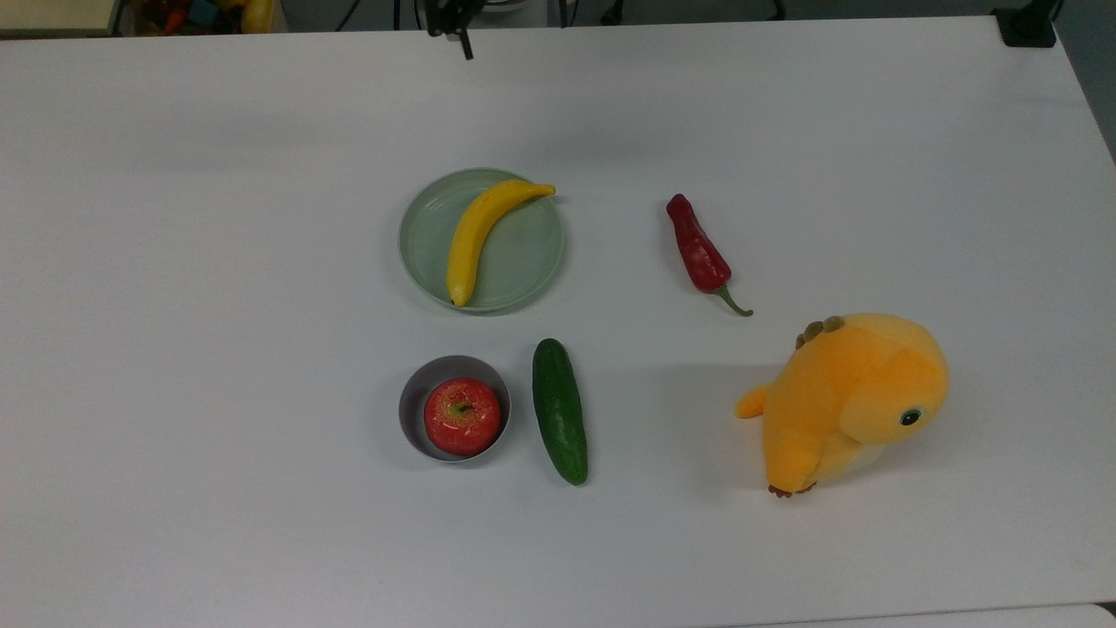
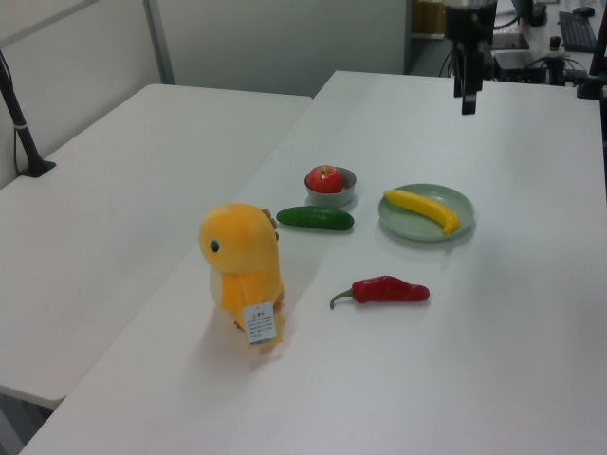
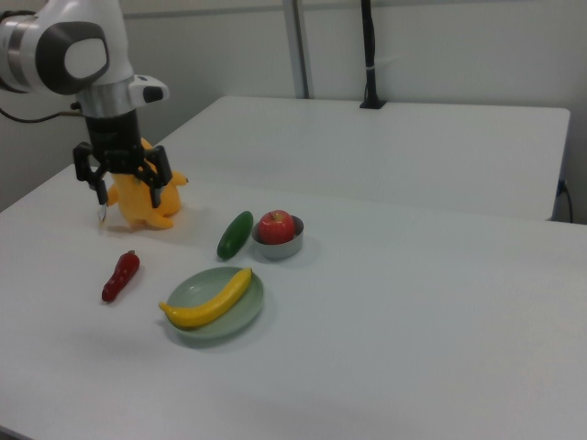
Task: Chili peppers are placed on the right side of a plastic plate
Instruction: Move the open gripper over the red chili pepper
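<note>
White table [image 1: 218, 262], grey partition walls [image 2: 275, 38]

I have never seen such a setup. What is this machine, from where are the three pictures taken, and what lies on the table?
It is one robot arm with a two-finger hand, open and holding nothing, above the white table. One camera looks down from above; two look from opposite sides. On the table: a dark-red chili pepper lying alone, a pale green plate carrying a banana, a grey bowl holding an apple, a cucumber and an orange plush toy.
</note>
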{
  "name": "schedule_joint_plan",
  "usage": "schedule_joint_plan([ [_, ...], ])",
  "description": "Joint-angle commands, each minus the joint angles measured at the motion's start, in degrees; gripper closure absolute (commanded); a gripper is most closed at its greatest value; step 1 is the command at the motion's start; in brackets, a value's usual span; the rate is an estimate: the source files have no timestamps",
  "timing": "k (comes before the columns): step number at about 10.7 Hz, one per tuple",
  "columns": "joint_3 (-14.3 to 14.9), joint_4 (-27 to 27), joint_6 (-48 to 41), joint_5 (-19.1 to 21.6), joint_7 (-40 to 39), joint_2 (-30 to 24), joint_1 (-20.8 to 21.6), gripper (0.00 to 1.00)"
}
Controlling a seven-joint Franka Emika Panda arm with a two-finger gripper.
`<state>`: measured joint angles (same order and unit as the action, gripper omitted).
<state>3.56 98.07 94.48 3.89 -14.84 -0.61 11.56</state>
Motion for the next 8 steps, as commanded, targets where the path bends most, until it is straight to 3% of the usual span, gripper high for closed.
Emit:
schedule_joint_plan([
  [1,-1.61,0.28,-0.18,4.26,6.99,1.65,2.76,0.00],
  [5,-6.62,0.36,3.33,4.55,14.11,4.55,3.03,0.00],
  [8,-8.74,0.54,8.86,4.81,14.66,8.77,3.11,0.00],
])
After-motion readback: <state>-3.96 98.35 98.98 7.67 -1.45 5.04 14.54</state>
